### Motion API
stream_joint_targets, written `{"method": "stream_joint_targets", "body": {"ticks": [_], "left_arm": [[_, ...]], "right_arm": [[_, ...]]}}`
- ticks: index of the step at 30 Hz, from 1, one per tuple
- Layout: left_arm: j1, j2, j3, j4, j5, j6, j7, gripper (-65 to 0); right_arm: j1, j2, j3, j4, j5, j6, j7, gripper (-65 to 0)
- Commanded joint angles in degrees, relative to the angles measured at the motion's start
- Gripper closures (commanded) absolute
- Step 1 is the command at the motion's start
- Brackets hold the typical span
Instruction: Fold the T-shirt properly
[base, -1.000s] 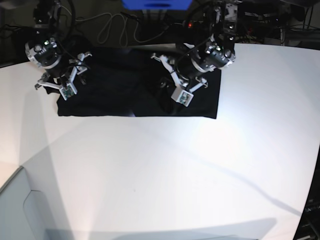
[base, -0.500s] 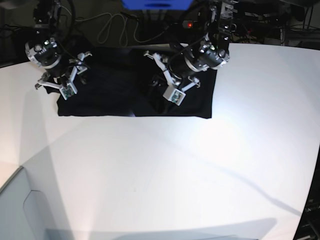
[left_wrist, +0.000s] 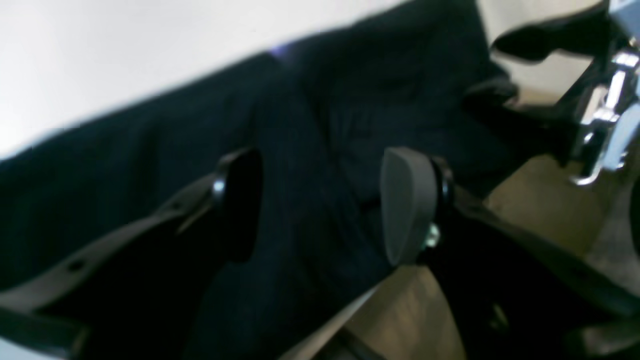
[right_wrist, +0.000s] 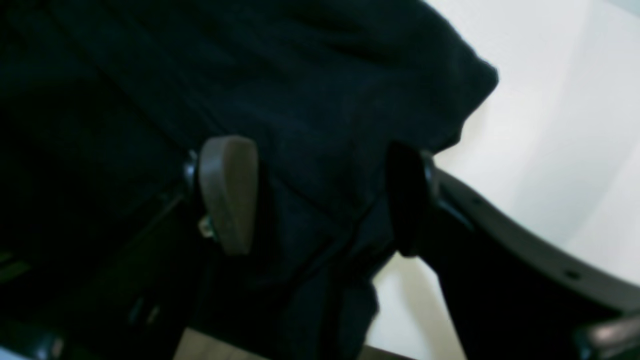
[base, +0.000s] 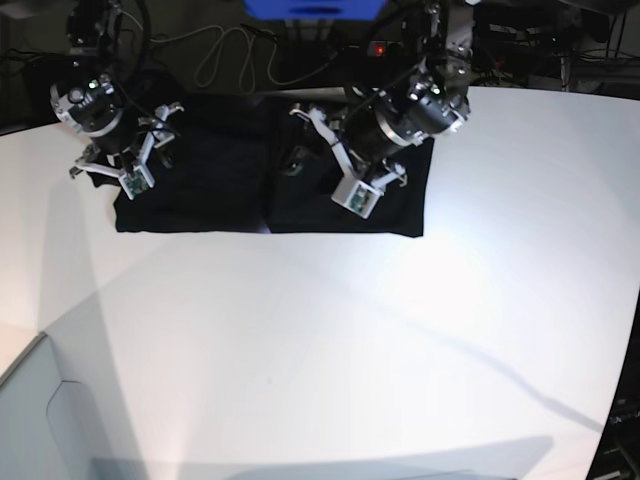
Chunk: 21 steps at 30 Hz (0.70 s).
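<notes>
The black T-shirt (base: 220, 190) lies flat in a wide rectangle at the back of the white table (base: 350, 340), plain side up; no print shows. My left gripper (base: 305, 150) hovers over the shirt's right half. In the left wrist view this gripper (left_wrist: 325, 205) is open, with dark cloth (left_wrist: 320, 125) beneath the jaws near the table's back edge. My right gripper (base: 140, 150) is over the shirt's left end. In the right wrist view it (right_wrist: 317, 197) is open, with the bunched cloth edge (right_wrist: 350, 90) beneath and between the fingers.
Cables (base: 225, 55) and a blue box (base: 310, 8) lie behind the table's back edge. A grey panel (base: 40, 420) sits at the front left corner. A wooden floor (left_wrist: 540, 200) shows past the table edge.
My left arm shifted left over the shirt, then rose slightly. The shirt's right edge moved a little leftward. My right arm has not moved.
</notes>
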Motion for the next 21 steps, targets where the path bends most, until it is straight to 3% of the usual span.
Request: {"method": "stream_joint_targets", "body": {"ticks": [1,6,12,15,21], "left_arm": [[-0.1,0.1,-0.2,1.5,-0.9,-0.3,-1.0,-36.5],[0.0,-1.1,-6.0,1.2,-0.9,-0.3,-1.0,-36.6],[0.0,-0.7,-23.2,1.3,-0.9,-0.7,-0.8,-36.6],[-0.1,-0.7,-32.2,1.3,-0.9,-1.0,-0.6,-36.7],[-0.1,-1.0,-40.3,0.5,-0.9,-1.0,-0.6,-36.7]], "right_arm": [[0.1,0.6,1.5,2.6,0.6,0.6,1.3,-39.0],[0.0,0.1,4.0,8.1,0.7,0.6,1.3,-39.5],[-1.9,-0.4,4.0,9.0,0.9,0.6,0.5,-39.9],[-1.5,-1.6,4.6,8.9,0.9,0.6,-2.1,-45.4],[2.5,-2.7,6.6,4.4,0.7,0.6,-6.0,-49.9]]}}
